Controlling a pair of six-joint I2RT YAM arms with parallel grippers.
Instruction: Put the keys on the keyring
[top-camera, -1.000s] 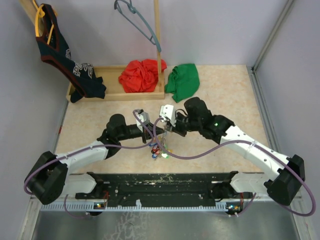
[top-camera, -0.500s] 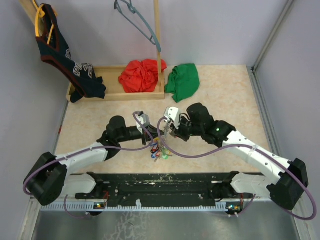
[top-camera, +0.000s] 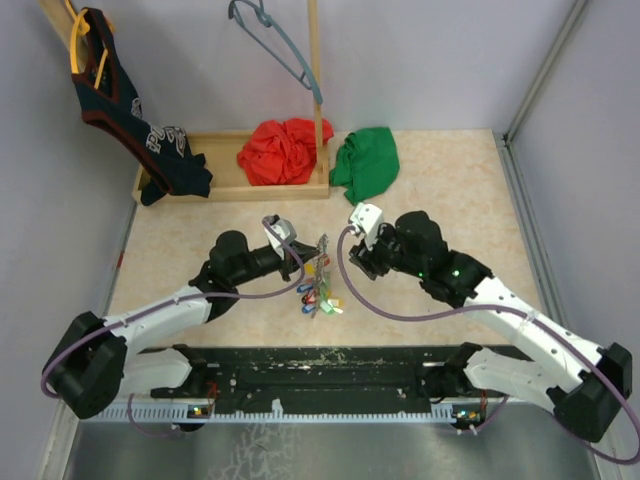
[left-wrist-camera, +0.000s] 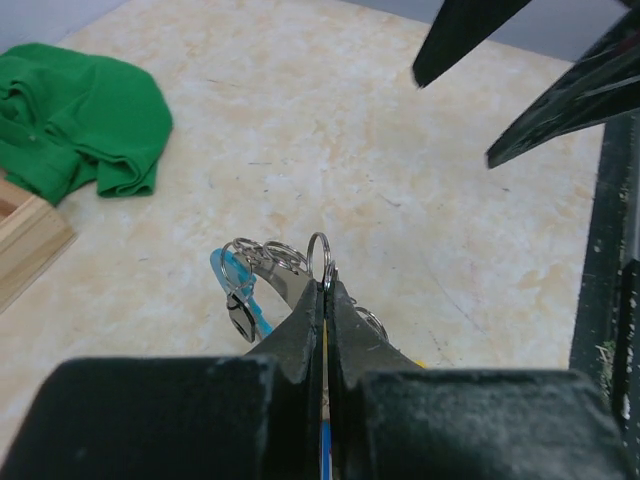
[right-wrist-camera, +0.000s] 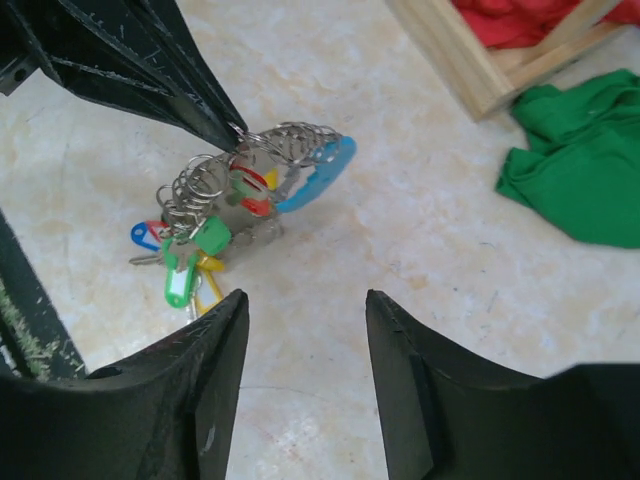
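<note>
Right wrist view: your left gripper is clamped on the light-blue-and-grey metal keyring loop, likely presenting it. Small metal keys with coloured plastic tags hang from it, and your right gripper gapes wide just to its right.

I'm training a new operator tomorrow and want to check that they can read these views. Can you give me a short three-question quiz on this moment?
1. True or false: the right gripper is clamped on the keys.
2. Which gripper is shut on the keyring? A) right gripper B) left gripper C) neither
3. Fill in: the cloth inside the wooden tray is ____.
Key: 1 false, it is open and apart from them; 2 B; 3 red.
</note>
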